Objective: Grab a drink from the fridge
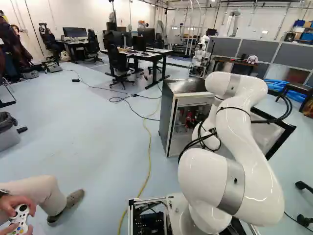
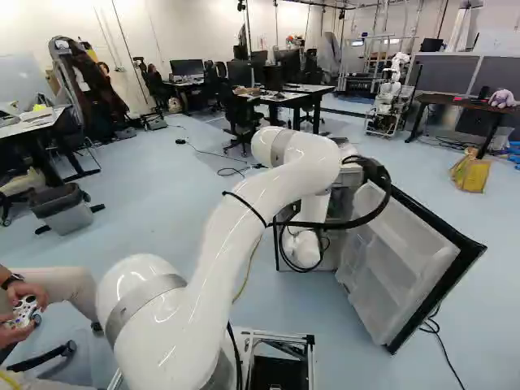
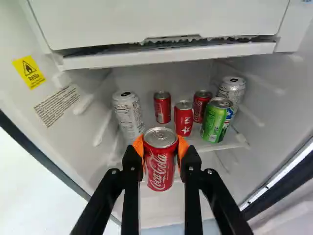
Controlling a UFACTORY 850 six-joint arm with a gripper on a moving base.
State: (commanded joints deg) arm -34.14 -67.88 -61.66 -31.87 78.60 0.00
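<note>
Left base view first: there stood the fridge (image 1: 167, 115) near the middle, open at the front, and right of it the white arm (image 1: 244, 142) bent down towards the opening. Over in the right base view, the door (image 2: 398, 260) hung wide at the right, black cables (image 2: 380, 175) looping close by. Those wanted watching!

Into the wrist view, and what a spot! A tall white can (image 3: 128, 116) stood just beside the grip. Next came the end effector (image 3: 160, 152), closed to one can's width, orange pads (image 3: 139, 146) squeezing the red can (image 3: 160, 169) from both sides. Upright it was, inside the fridge, ahead of the shelf (image 3: 215, 146) as far as I could judge. Beyond waited three smaller red cans (image 3: 183, 117), then a green can (image 3: 215, 120).

So the grab looked made; getting out was the job. Steady squeeze, enough to stop a slip, never enough to dent! The drink needed drawing straight back, level, below the ledge (image 3: 171, 55), with no sideways swing until fingers and can cleared the opening. Turn early, I reckoned, and the tall can might topple or the cables snag the door.
</note>
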